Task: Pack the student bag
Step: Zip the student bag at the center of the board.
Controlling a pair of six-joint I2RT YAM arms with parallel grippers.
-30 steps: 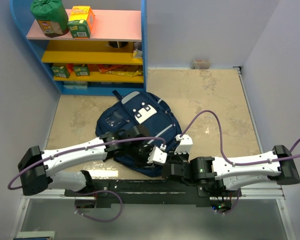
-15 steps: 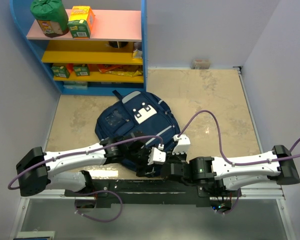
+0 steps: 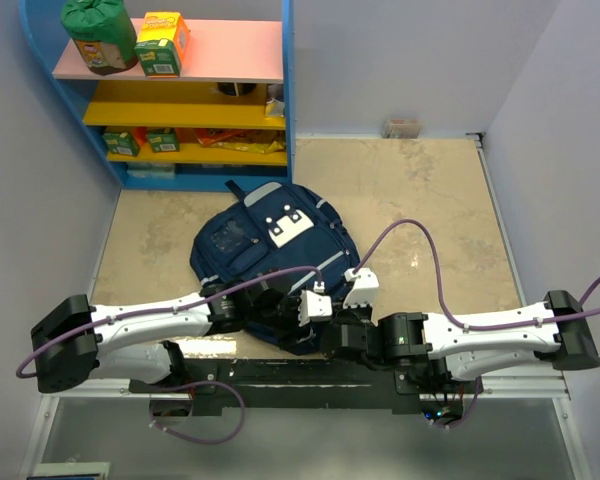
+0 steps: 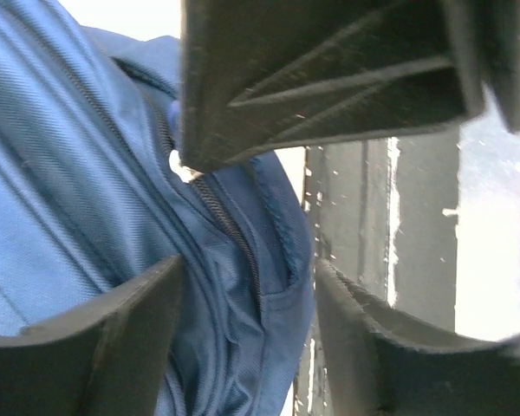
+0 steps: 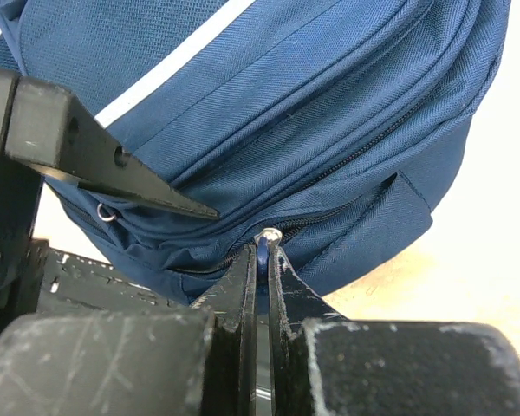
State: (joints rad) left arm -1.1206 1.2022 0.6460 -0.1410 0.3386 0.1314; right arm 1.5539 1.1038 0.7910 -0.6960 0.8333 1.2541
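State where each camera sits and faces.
Top external: above and behind, looking down on the student bag; both arms show.
Left wrist: on the left arm, close on the bag's zipper; the open left claw frames it.
Right wrist: faces the bag's near edge; the right claw pinches a zipper pull.
Shared: both wrist views see the zipped edge.

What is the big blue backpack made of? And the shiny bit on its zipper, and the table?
Student bag: looks like woven cloth, probably nylon or polyester; fine diagonal weave lines and soft folds, matte.
Zipper pull: its round tip seems metal, small, silvery, glinting.
Table: beige with cloudy veins like polished stone, maybe printed laminate; it reflects light.
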